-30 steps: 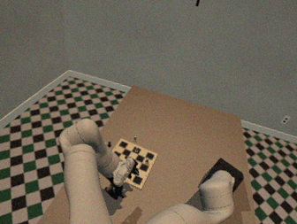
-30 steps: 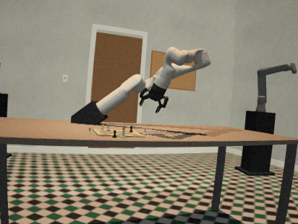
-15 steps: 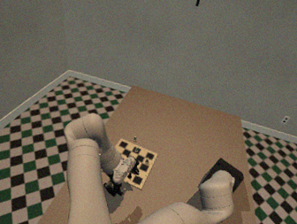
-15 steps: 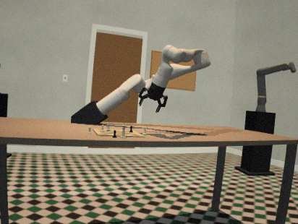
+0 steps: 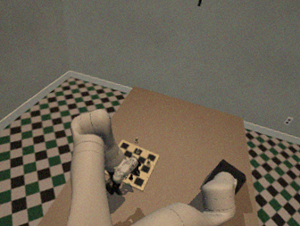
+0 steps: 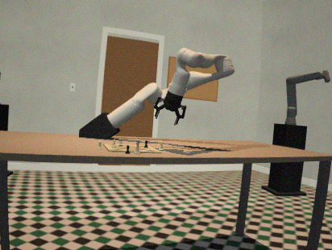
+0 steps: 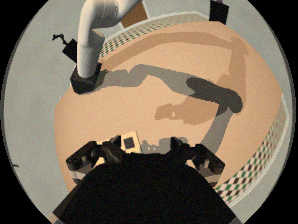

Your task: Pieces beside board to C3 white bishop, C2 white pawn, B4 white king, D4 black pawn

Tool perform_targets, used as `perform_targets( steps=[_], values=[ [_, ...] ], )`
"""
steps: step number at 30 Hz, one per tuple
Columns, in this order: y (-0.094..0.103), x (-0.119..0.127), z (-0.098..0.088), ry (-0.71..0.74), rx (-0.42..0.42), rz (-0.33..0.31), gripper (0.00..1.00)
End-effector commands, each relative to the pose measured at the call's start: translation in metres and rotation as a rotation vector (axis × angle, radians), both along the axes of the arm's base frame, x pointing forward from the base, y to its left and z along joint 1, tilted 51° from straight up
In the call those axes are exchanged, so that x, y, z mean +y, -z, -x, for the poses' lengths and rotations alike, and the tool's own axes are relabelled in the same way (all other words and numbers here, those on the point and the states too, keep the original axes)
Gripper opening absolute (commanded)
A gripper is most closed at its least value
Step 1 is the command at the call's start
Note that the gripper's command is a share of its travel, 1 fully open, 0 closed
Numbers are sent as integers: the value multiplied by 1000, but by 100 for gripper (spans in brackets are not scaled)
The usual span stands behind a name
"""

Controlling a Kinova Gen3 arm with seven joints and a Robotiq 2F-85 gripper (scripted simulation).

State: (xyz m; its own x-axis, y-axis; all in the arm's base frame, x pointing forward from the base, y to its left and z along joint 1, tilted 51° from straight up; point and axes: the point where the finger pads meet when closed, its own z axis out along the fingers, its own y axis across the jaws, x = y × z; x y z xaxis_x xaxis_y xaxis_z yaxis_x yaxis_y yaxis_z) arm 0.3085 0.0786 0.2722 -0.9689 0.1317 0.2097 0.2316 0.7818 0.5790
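The chessboard (image 5: 150,172) (image 6: 117,150) (image 7: 137,142) lies on the table, partly hidden by the arm in the top view and by the gripper in the wrist view. My gripper (image 5: 114,188) (image 6: 166,120) (image 7: 145,141) is open and empty, high above the table. In the exterior view, a small light piece (image 6: 100,144) stands off the board's left end and another light piece (image 6: 161,146) near its right end. A tall light piece (image 6: 138,146), a black piece (image 6: 127,149) and another black piece (image 6: 146,143) show at the board. Types and squares are too small to tell.
The brown table (image 5: 186,133) (image 6: 250,149) (image 7: 175,45) carries the arm's black base (image 5: 242,176) (image 6: 98,127) (image 7: 84,82). Arm shadows fall across the table. A second arm on a black pedestal (image 6: 288,161) stands beyond the table.
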Motion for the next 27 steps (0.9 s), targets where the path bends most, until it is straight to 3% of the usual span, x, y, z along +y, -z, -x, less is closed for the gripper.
perform_targets(
  steps=[1, 27],
  values=[
    [1, -3, 0, 8, 3, 1, 100],
    [-2, -10, -14, 164, 35, -67, 100]
  ],
)
